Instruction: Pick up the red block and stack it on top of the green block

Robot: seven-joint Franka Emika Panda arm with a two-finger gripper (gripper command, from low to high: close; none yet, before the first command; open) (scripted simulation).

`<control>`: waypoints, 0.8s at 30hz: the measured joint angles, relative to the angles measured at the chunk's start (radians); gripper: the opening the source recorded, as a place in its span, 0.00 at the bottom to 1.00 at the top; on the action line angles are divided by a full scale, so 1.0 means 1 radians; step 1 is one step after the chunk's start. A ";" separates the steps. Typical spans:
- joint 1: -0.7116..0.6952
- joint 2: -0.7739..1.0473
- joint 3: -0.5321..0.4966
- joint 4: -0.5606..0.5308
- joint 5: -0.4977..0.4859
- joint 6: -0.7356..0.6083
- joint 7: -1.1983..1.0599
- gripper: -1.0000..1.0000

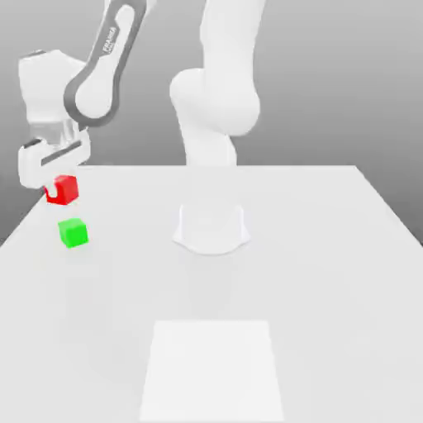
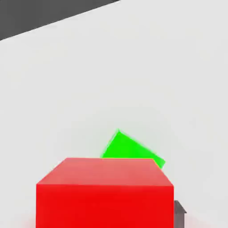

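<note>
We've got the red block (image 1: 63, 190) up in the gripper (image 1: 53, 192), closed snugly on it, w/ one fingertip (image 1: 52, 190) showing against its side in the ext. view. In the hand view the block is right up close: we see its top face and one upright side, edges crisp, colour plain bright red. A bit of dark finger (image 2: 179, 214) shows just beside it there.

Next out is the green block (image 1: 73, 233), sitting on the counter (image 1: 314, 289), nearer the ext. view's camera than the gripper. It's apart from the red one, nothing stacked on it. In the hand view it's partly hidden behind the red block and turned at an angle to it, w/ one corner pointing away.

Further out, the hand (image 1: 54, 149) hangs over the far part of the counter, toward the ext. view's left. The arm (image 1: 216, 99) is white w/ grey trim; its base (image 1: 211, 227) stands about mid-counter, well apart from both blocks. Nearest the camera there's a pale rectangle (image 1: 211, 368) on the counter, brighter than the rest. Behind it all, the backdrop (image 1: 310, 91) is plain grey.
</note>
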 joint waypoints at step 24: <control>0.207 0.261 -0.101 0.001 0.385 0.221 -0.262 0.00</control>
